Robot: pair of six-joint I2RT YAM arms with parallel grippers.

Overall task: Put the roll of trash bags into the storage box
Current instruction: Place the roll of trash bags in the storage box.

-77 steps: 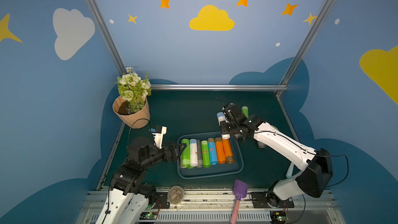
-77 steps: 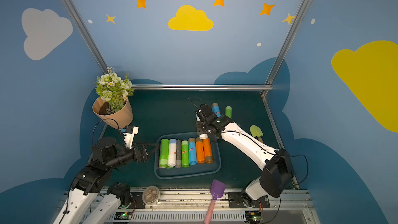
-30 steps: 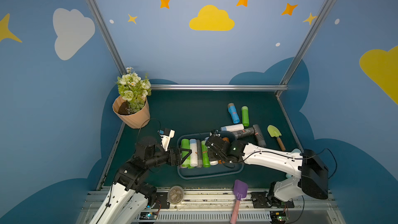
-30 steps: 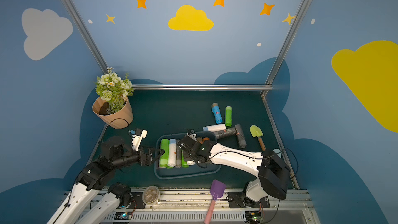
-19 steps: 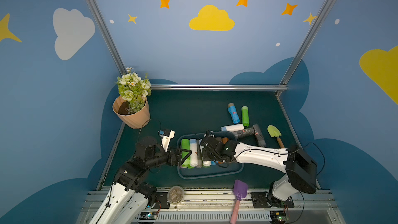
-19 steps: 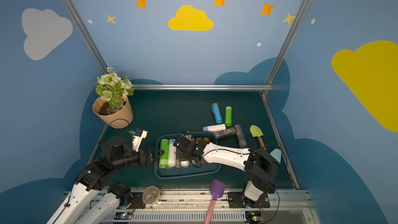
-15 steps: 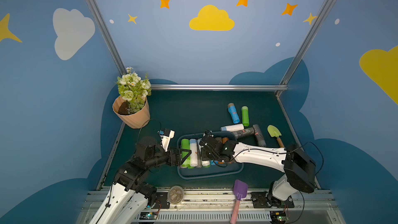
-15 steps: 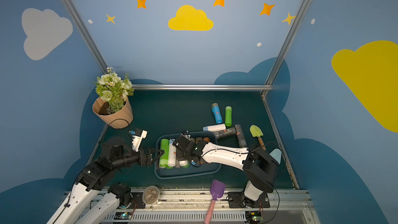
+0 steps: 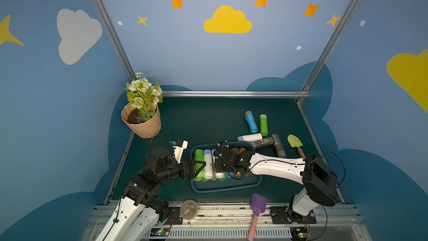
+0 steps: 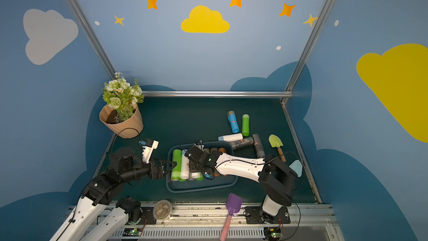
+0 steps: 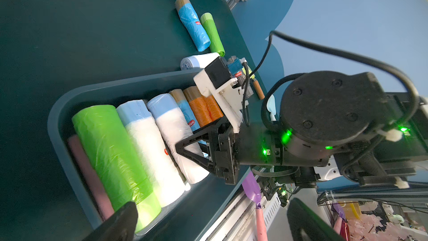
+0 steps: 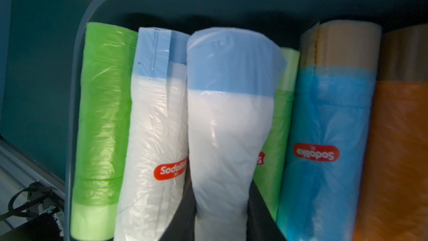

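Observation:
The storage box [image 9: 222, 190], a shallow dark teal tray, holds a row of trash-bag rolls: green, white, blue and orange. My right gripper [image 12: 222, 205] is shut on a white roll of trash bags with a light blue end [image 12: 222, 112]. That roll sits low inside the box, over the gap between a white roll [image 12: 152, 124] and a green one. In the left wrist view the held roll [image 11: 173, 130] lies along the row. My left gripper [image 9: 200, 165] stands open at the box's left rim, with nothing between its fingers.
Blue [image 9: 250, 122], green [image 9: 263, 125], white [image 9: 250, 137] and grey [image 9: 266, 142] rolls lie on the mat behind the box. A green trowel [image 9: 295, 143] is at the right and a flower pot [image 9: 142, 124] at the back left. A purple spade [image 9: 257, 205] and a jar [image 9: 188, 209] lie at the front rail.
My right gripper brought the white roll from the back of the mat down into the box and slid it left along the row. The left arm has barely moved.

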